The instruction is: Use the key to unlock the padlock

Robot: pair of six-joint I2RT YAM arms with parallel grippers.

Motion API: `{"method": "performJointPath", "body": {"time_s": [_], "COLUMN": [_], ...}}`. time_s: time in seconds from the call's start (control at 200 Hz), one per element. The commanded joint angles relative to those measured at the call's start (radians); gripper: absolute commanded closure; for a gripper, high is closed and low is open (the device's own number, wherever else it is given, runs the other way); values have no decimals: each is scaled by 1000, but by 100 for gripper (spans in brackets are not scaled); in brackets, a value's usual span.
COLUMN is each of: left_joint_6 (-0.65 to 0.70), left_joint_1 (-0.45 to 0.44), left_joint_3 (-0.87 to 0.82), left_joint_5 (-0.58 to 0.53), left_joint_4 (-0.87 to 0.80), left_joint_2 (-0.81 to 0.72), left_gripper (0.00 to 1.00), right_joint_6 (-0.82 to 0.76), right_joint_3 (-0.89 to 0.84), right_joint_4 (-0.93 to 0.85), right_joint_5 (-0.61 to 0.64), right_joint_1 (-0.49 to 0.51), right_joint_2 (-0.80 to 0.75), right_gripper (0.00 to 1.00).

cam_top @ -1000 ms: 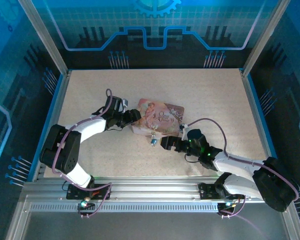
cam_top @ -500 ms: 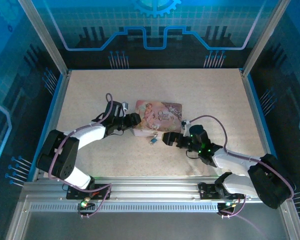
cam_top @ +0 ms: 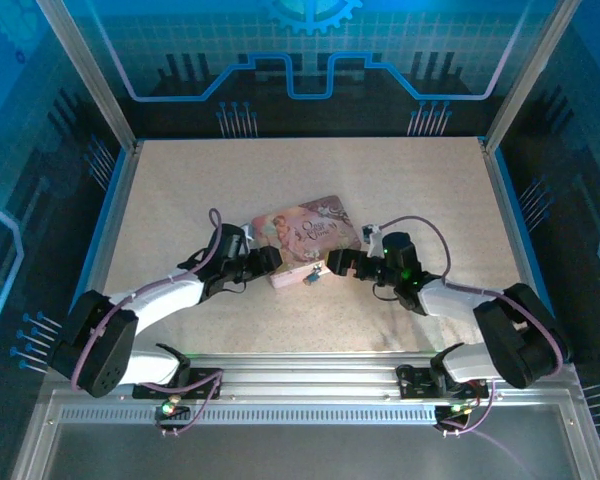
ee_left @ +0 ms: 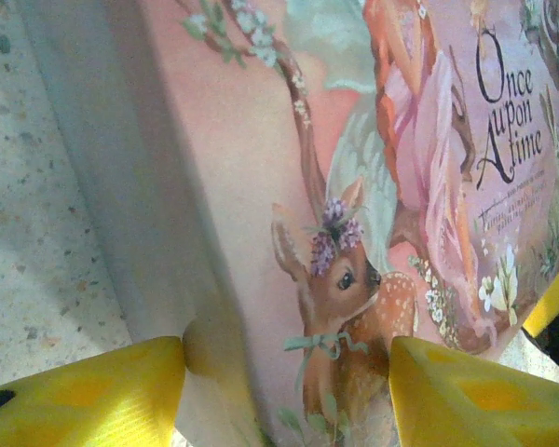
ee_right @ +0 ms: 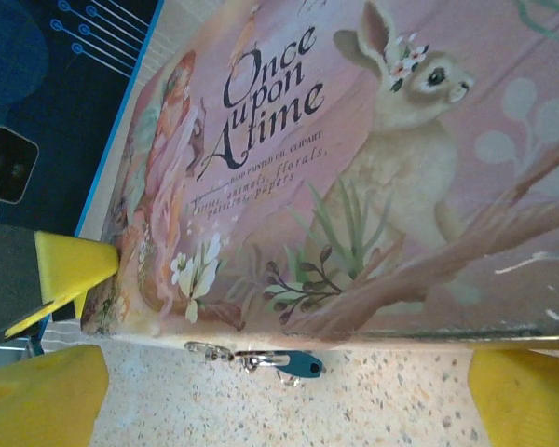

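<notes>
Padlock [cam_top: 310,277] [ee_right: 293,363] hangs from the near long side of the pink tin [cam_top: 305,238] [ee_left: 354,140] [ee_right: 354,140], about midway between the left and right edges of the table [cam_top: 380,180]. Just beside the padlock, not touching it, the right gripper [cam_top: 332,267] [ee_right: 279,400] stands wide open. Slightly farther back, the left gripper [cam_top: 270,260] [ee_left: 289,372] clamps the tin's left end.

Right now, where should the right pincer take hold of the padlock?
The padlock's teal body, I'd say, approached from the open table side: it juts out from the pink tin's front edge, while its shackle end sits tight against the tin's clasp.
</notes>
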Motion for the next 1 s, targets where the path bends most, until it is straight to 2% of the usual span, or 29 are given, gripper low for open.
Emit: {"method": "performJointPath", "body": {"time_s": [0.0,0.27,0.41,0.5,0.66,0.83,0.995], "left_joint_6": [-33,-72,-72,-75,-80,-90,-107], "left_joint_1": [-24,-48,-49,-49,-49,-49,-49], "left_joint_3": [-52,-79,-79,-79,-87,-93,-99], "left_joint_5": [-9,-22,-33,-34,-35,-36,-36], "left_joint_4": [-88,-76,-83,-82,-80,-71,-50], "left_joint_2": [-11,-44,-65,-70,-82,-95,-107], "left_gripper": [40,38,37,37,37,37,37], "right_joint_6": [-43,-86,-96,-89,-95,-112,-112], "right_joint_3": [37,28,-35,-74,-108,-129,-150], "right_joint_4": [98,131,174,238,345,432,488], "right_joint_5": [-51,-80,-81,-123,-174,-129,-66], "right_joint_1": [-14,-24,-27,-25,11,77,109], "right_joint_2": [29,49,14,8,45,98,143], "right_gripper": [0,0,0,0,12,24,28]}}
